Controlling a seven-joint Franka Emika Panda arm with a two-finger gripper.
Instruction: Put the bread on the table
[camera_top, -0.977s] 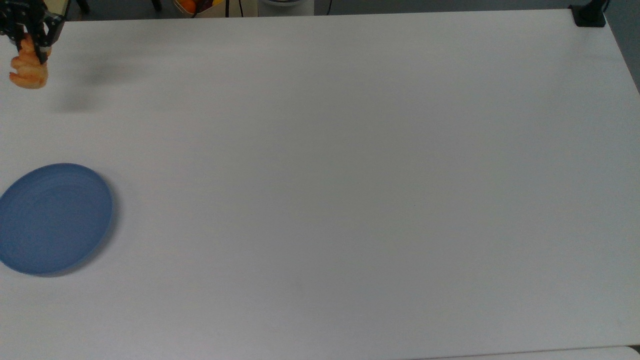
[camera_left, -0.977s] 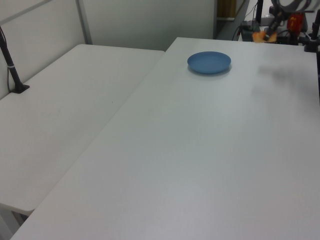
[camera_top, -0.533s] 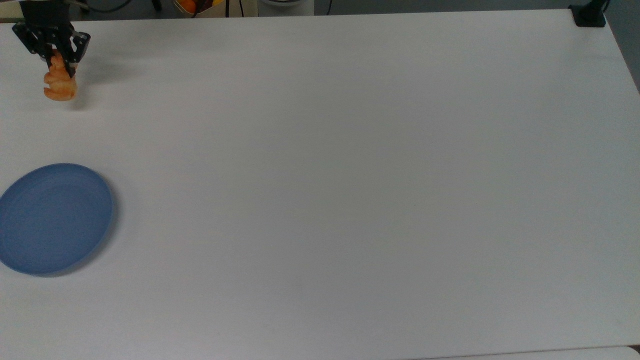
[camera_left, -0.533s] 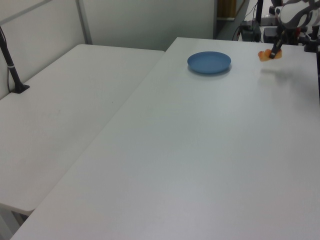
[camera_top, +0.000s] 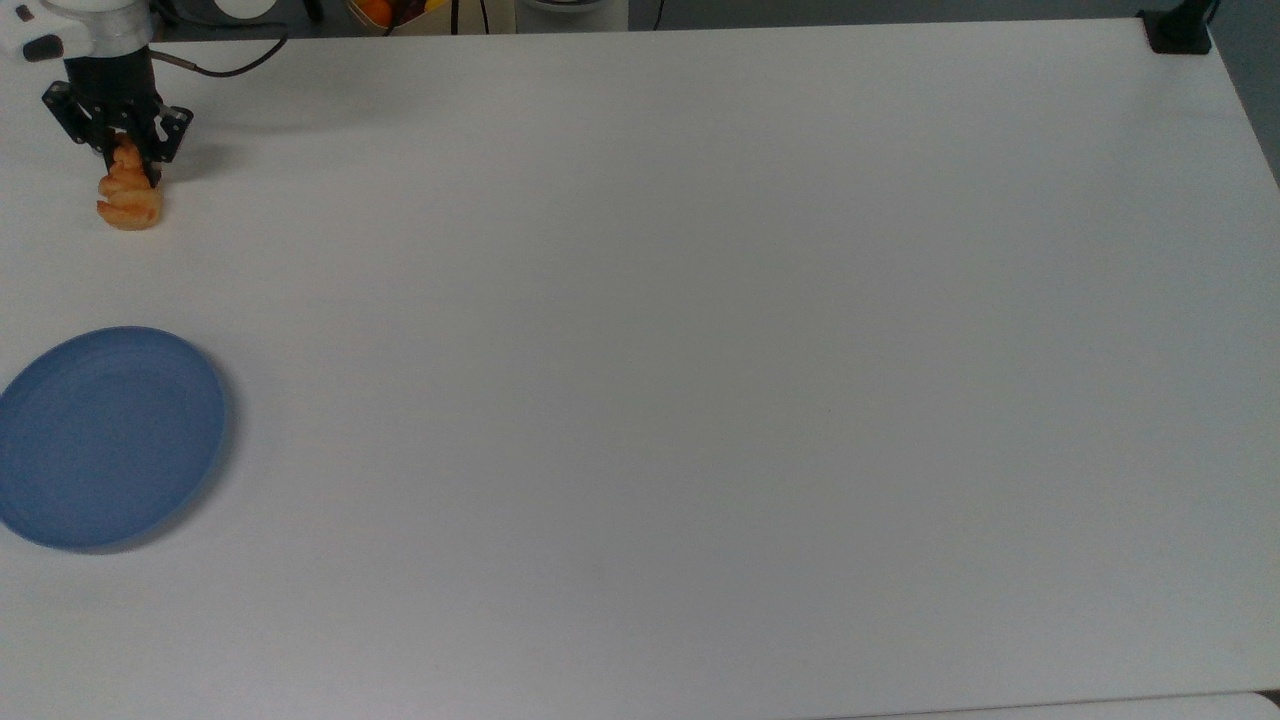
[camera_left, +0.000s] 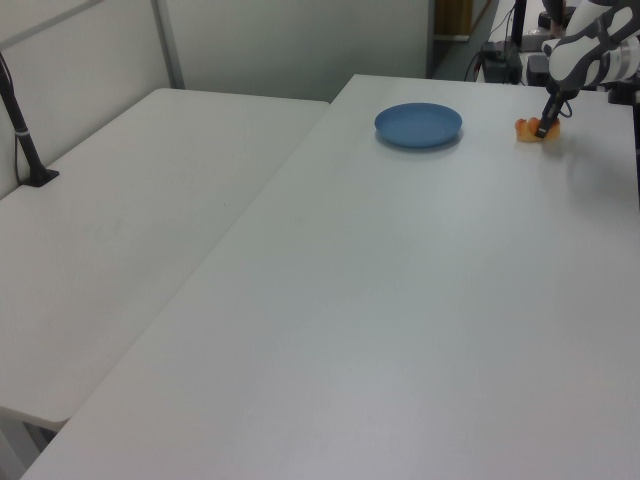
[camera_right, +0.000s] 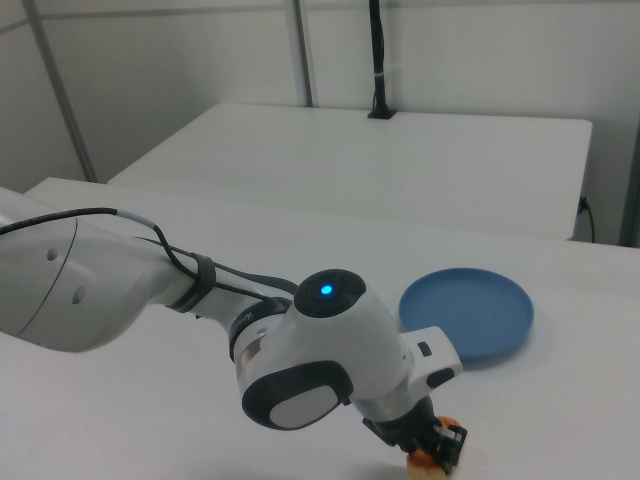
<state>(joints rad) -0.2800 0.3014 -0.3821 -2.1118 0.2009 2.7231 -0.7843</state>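
Upper left of the top view, we've got the gripper (camera_top: 128, 165) opening around the bread (camera_top: 129, 203), which seems to touch the surface (camera_top: 700, 350), so pulling away before letting go could drag it.

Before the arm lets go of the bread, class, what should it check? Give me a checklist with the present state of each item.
1. Bread down at the table: ok in the top view and left view; full contact cannot be told.
2. Gripper at the bread's upper end: ok, the fingers are opening around it.
3. Bread apart from the blue plate: ok, bare table lies between them.
4. Bare table around the bread: ok.
5. Bread away from the table's edge: ok in the left view; near the top view's left border.
6. Bread will lie steady once released: cannot tell.
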